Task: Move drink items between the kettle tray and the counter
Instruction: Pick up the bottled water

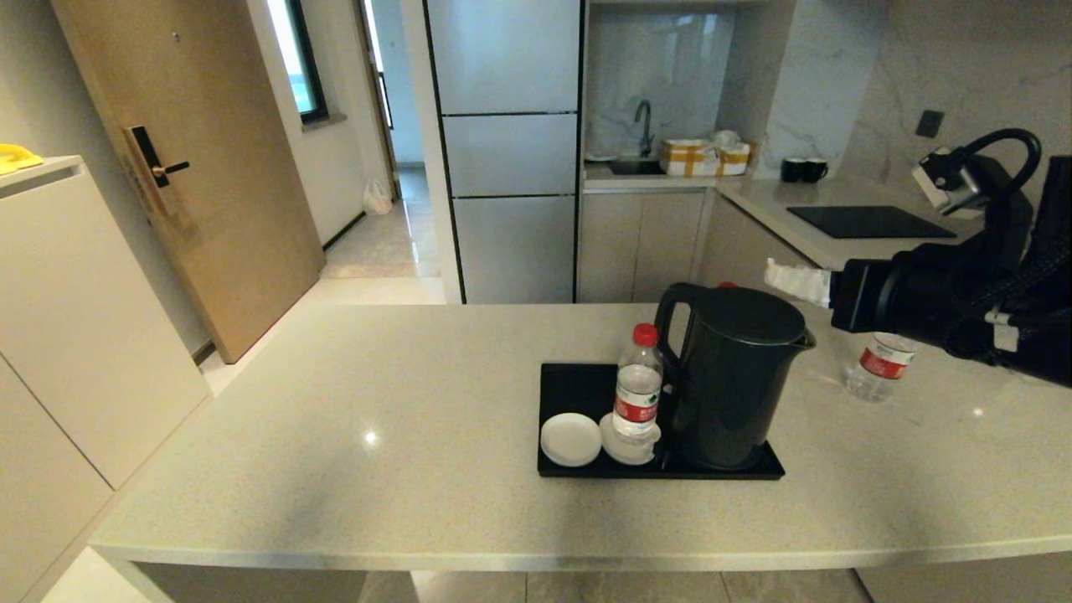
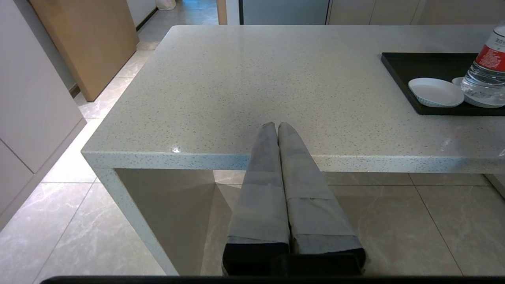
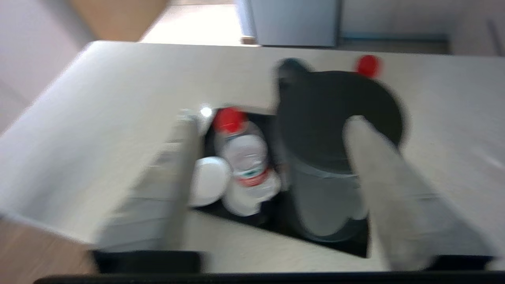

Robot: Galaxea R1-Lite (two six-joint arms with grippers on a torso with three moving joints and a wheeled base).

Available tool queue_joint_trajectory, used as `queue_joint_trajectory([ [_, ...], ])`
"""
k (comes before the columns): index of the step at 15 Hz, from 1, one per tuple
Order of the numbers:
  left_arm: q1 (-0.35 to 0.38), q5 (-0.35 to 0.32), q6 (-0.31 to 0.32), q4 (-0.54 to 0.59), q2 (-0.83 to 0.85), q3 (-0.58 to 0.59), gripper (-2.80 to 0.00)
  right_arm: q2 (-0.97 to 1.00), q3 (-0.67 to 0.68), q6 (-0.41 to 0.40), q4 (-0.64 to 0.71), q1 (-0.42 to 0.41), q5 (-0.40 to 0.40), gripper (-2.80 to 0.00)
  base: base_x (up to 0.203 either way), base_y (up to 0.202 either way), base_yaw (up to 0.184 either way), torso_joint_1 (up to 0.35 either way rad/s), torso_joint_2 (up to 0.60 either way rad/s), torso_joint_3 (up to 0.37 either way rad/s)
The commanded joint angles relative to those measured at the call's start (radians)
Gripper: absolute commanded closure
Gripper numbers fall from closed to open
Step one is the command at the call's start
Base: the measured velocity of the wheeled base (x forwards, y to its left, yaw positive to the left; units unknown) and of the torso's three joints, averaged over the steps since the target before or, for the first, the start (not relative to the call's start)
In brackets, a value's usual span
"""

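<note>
A clear water bottle [image 1: 638, 385] [image 2: 487, 67] [image 3: 246, 157] with a red cap stands on a white coaster on the black kettle tray [image 1: 569, 381] [image 2: 406, 63], just left of the dark kettle [image 1: 737, 377] [image 3: 335, 118]. Another bottle [image 1: 875, 364] stands on the counter [image 1: 335, 435] right of the tray, its top hidden by my right arm. A red cap [image 1: 727, 285] [image 3: 368, 65] peeks out behind the kettle. My right gripper [image 1: 796, 283] [image 3: 272, 120] hovers open above the kettle's right side, holding nothing. My left gripper [image 2: 276, 125] is shut, low at the counter's near edge.
An empty white coaster [image 1: 570, 439] [image 2: 436, 91] lies on the tray's front left. A black cooktop panel [image 1: 867, 222] and two black mugs [image 1: 804, 170] sit on the back worktop to the right. The counter's left half is bare stone.
</note>
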Motion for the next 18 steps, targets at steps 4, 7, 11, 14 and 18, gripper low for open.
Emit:
queue_joint_trajectory([
  [4, 0.000, 0.001, 0.000, -0.001, 0.000, 0.000, 0.00, -0.070, 0.055, -0.006, 0.000, 0.142, -0.008, 0.00, 0.000, 0.000, 0.000, 0.000, 0.00, 0.000],
  [7, 0.000, 0.001, 0.000, -0.001, 0.000, 0.000, 0.00, -0.072, 0.061, -0.007, 0.009, 0.175, -0.034, 0.00, 0.000, 0.000, 0.000, 0.000, 0.00, 0.000],
  [11, 0.000, 0.001, 0.000, 0.000, 0.000, 0.000, 0.00, 0.064, 0.066, 0.001, -0.006, 0.229, -0.101, 0.00, 0.000, 0.000, 0.000, 0.000, 0.00, 0.000],
  [14, 0.000, 0.001, 0.000, 0.000, 0.000, 0.000, 0.00, 0.237, 0.073, 0.004, -0.085, 0.237, -0.142, 0.00, 0.000, 0.000, 0.000, 0.000, 0.00, 0.000],
  [18, 0.001, 0.001, 0.000, 0.000, 0.000, 0.000, 0.00, 0.461, 0.098, 0.000, -0.297, 0.239, -0.230, 0.00, 0.000, 0.000, 0.000, 0.000, 0.00, 0.000],
])
